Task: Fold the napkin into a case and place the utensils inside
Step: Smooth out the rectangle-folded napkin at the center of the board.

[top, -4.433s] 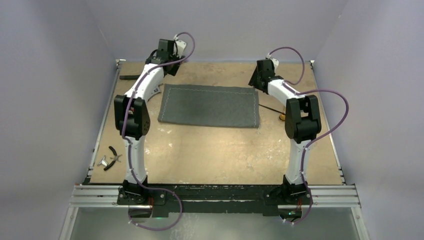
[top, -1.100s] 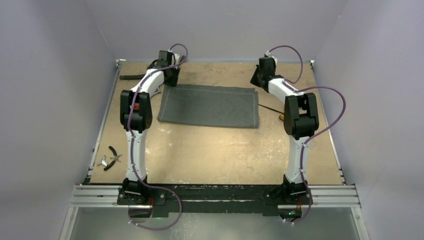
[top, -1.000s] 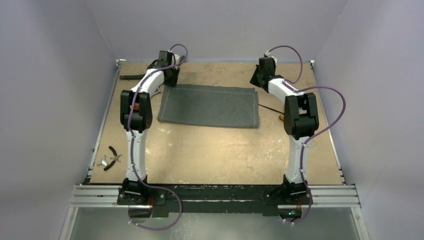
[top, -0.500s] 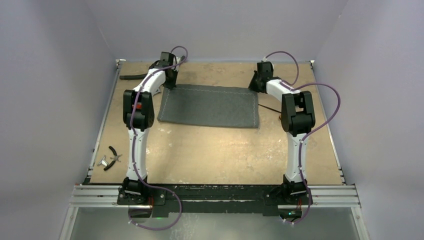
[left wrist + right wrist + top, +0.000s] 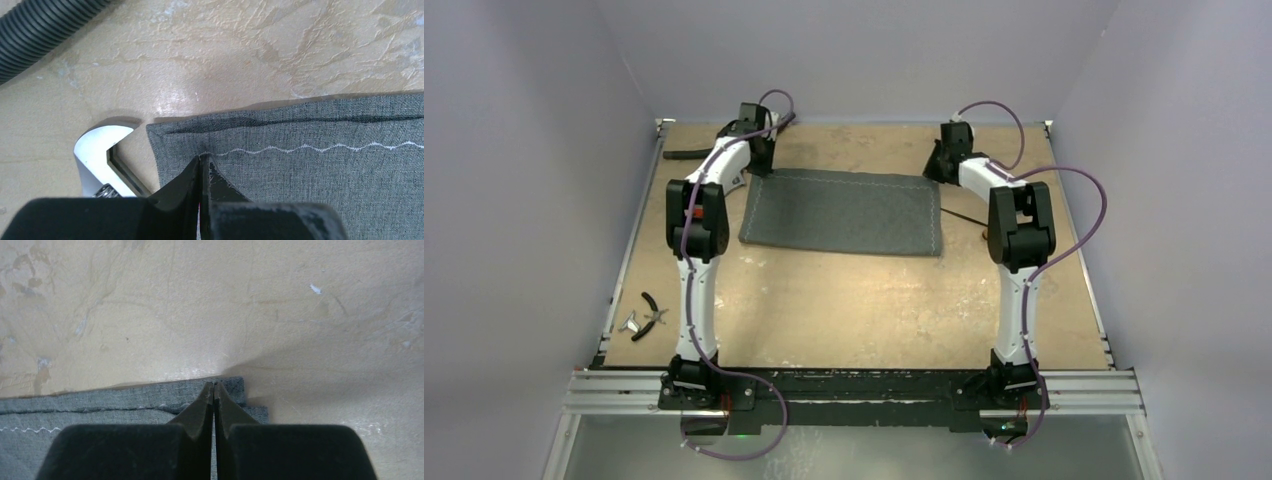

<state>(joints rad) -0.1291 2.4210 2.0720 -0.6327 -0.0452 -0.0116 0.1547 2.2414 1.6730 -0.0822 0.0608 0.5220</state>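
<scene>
The grey napkin (image 5: 841, 212) lies flat and folded in the middle of the table, its pale stitched hem (image 5: 320, 147) showing in the left wrist view. My left gripper (image 5: 204, 159) is shut, its tips pinching the cloth at the far left corner (image 5: 759, 168). At the far right corner my right gripper (image 5: 214, 385) is shut on the top layer's edge (image 5: 936, 174). One thin utensil (image 5: 962, 214) lies just right of the napkin, its near end hidden behind my right arm.
A metal wrench head (image 5: 97, 155) lies right beside the napkin's left corner. A black ribbed hose (image 5: 40, 30) runs along the far left of the table. Black pliers (image 5: 650, 312) and a small metal piece sit by the left edge.
Both grippers have come down onto the napkin's far corners and closed there. The napkin itself has not shifted.
</scene>
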